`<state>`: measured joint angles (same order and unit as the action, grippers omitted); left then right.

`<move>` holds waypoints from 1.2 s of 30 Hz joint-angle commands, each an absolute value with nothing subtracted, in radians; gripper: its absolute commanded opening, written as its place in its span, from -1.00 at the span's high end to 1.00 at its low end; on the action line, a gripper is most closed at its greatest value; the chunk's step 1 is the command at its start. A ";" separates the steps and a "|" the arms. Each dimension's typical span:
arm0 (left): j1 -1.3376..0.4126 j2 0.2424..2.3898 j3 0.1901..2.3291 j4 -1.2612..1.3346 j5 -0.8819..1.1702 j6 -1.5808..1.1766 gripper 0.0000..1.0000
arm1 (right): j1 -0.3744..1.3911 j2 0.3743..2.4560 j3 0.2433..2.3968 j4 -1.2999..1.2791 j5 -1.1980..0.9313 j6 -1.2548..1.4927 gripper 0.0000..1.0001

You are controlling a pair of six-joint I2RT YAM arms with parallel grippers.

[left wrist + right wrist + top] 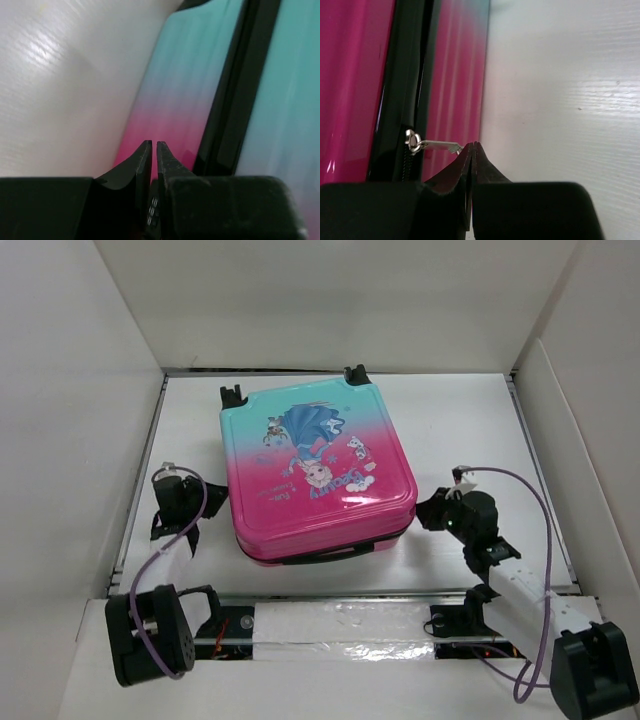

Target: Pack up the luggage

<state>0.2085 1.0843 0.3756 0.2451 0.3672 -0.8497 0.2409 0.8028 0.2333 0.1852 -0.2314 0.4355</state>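
The luggage (315,470) lies flat and closed on the white table, princess print up, teal end far, pink end near. My left gripper (165,473) stands by its left side; in the left wrist view the gripper (153,143) has its fingers almost together with nothing between them, pointing along the shell (180,100) beside the black zip band (235,100). My right gripper (423,512) is at the luggage's near right corner. In the right wrist view that gripper (474,144) is shut, and a silver zipper pull (437,145) sticks out from the zip band (402,90) to touch the left fingertip's outer side.
White walls enclose the table (460,420) on the left, back and right. A taped rail (340,625) runs along the near edge between the two arm bases. Purple cables loop beside each arm.
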 commanded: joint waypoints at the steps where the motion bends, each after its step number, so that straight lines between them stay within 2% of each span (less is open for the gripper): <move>1: 0.201 0.977 0.298 0.296 0.417 -0.828 0.87 | 0.299 0.807 0.216 0.215 -0.192 0.466 0.95; 8: 0.072 1.113 0.321 0.428 0.460 -0.877 0.90 | 0.446 0.966 0.206 0.385 -0.150 0.531 0.95; 16: -0.123 1.423 0.537 0.649 0.402 -1.003 0.90 | 0.552 1.104 0.327 0.443 -0.110 0.568 0.95; 20: -0.123 1.566 0.662 0.744 0.442 -1.063 0.92 | 0.594 1.225 0.389 0.508 -0.112 0.597 0.97; 24: -0.123 1.660 0.816 0.710 0.457 -1.046 0.91 | 0.618 1.320 0.454 0.572 -0.115 0.633 0.99; 30: 0.009 1.841 0.946 0.716 0.520 -1.061 0.87 | 0.629 1.390 0.491 0.664 -0.110 0.678 0.99; 34: 0.087 1.968 1.064 0.669 0.598 -1.084 0.68 | 0.629 1.398 0.499 0.687 -0.127 0.666 0.92; 36: 0.139 1.945 1.097 0.620 0.586 -1.074 0.57 | 0.618 1.384 0.491 0.667 -0.132 0.647 0.88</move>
<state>0.1074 1.9724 1.0344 0.6472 0.4519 -1.0714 0.5861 1.4113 0.4183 0.4465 -0.0090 0.6159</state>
